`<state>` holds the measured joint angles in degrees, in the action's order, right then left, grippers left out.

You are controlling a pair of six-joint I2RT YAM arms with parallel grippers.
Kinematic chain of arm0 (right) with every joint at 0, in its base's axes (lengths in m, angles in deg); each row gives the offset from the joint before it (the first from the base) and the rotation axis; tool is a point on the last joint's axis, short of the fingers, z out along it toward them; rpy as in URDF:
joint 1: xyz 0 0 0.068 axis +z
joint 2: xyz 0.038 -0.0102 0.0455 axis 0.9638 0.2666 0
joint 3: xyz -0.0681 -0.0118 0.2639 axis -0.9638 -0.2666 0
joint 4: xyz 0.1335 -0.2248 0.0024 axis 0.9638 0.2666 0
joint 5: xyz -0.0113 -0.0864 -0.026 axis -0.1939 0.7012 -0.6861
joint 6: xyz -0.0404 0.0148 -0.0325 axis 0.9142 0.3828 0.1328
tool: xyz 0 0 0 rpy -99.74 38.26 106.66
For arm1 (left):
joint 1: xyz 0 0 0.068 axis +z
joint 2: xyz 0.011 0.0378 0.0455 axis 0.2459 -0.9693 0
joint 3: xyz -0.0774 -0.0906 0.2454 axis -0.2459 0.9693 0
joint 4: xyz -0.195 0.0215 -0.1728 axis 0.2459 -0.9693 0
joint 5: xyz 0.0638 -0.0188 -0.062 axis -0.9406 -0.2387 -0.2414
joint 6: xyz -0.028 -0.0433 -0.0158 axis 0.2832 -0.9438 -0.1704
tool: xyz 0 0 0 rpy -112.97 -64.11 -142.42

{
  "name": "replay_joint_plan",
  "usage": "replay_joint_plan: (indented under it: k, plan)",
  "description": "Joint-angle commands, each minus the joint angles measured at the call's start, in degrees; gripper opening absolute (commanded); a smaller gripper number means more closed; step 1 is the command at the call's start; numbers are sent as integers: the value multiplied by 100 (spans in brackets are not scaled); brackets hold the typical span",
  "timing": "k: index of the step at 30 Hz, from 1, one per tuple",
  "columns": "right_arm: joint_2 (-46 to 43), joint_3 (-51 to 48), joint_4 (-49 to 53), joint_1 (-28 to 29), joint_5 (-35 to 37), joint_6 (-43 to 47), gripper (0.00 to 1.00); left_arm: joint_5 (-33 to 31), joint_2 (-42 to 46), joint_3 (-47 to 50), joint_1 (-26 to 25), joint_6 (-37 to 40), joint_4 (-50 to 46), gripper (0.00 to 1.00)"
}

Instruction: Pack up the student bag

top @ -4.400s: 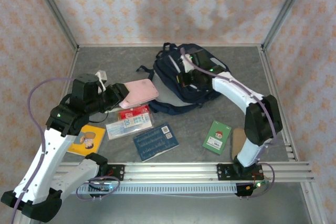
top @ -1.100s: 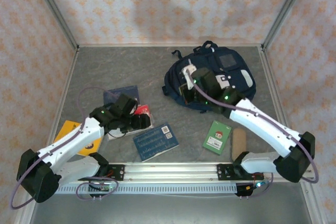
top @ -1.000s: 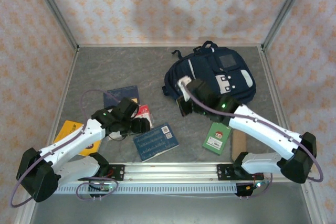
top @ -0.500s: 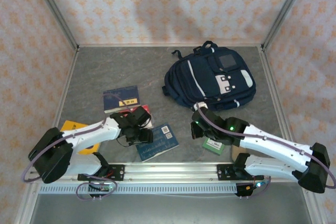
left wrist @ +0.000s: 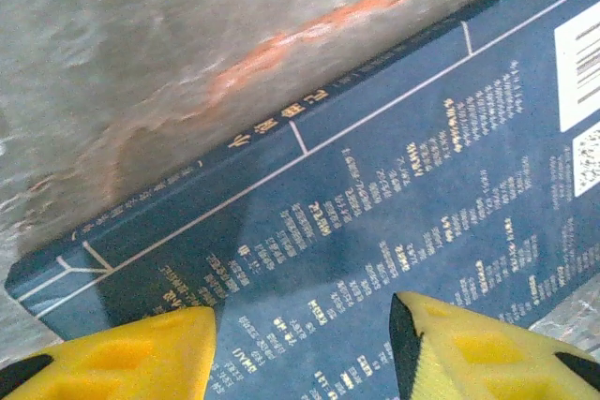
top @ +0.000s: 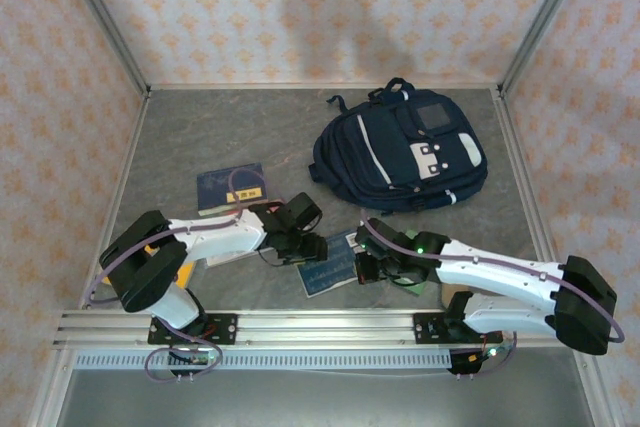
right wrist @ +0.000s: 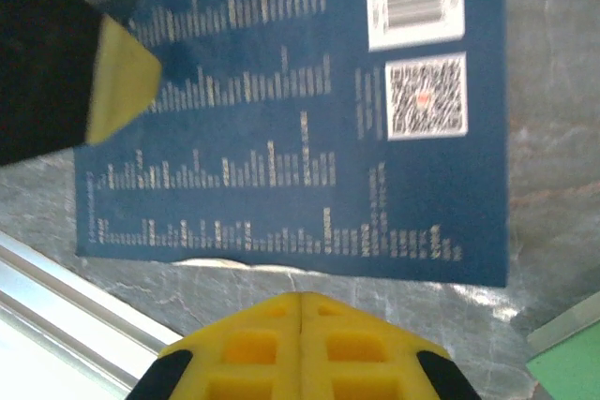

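Note:
The student bag, navy with white stripes and grey patches, lies flat at the back right, apart from both arms. A dark blue book with white print and a barcode lies on the table near the front rail. My left gripper hovers low over the book's left part. Its yellow fingers stand apart with the cover showing between them. My right gripper is shut with nothing in it, its tips above bare table just off the book's edge. The left gripper's finger shows over the book's far corner.
A second navy book with a yellow label lies at the left middle. A green book's corner sits beside my right gripper. The aluminium rail runs along the near edge, close behind the blue book. Patterned walls enclose the table.
My right arm has left the bag and swung down to the blue book's right side. My left gripper has slid right onto the book and its fingers have opened wider. The book has shifted slightly right.

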<state>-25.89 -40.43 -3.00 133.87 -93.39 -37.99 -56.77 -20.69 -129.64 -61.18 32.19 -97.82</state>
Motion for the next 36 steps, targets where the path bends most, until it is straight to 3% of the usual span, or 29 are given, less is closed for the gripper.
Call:
replay_joint_plan:
  k: [1,6,14,20,32,36]
  plan:
    - [164,-189,10,30,-451,-246,0,-361,104,-329,-20,354,-416,59]
    - [341,-438,95,51,-431,-451,0,-527,142,-671,211,939,-943,67]
    - [1274,-156,-110,27,311,-756,0,-482,-946,-1517,385,1535,-991,68]
    - [1631,335,105,-324,796,-674,0,-494,-1513,-1973,463,1912,-1158,68]
    - [2830,1699,240,-1261,550,160,0,33,-1088,-1479,528,1768,-977,68]
    - [3182,2068,435,-1640,526,207,0,390,-903,-1190,536,1333,-634,68]
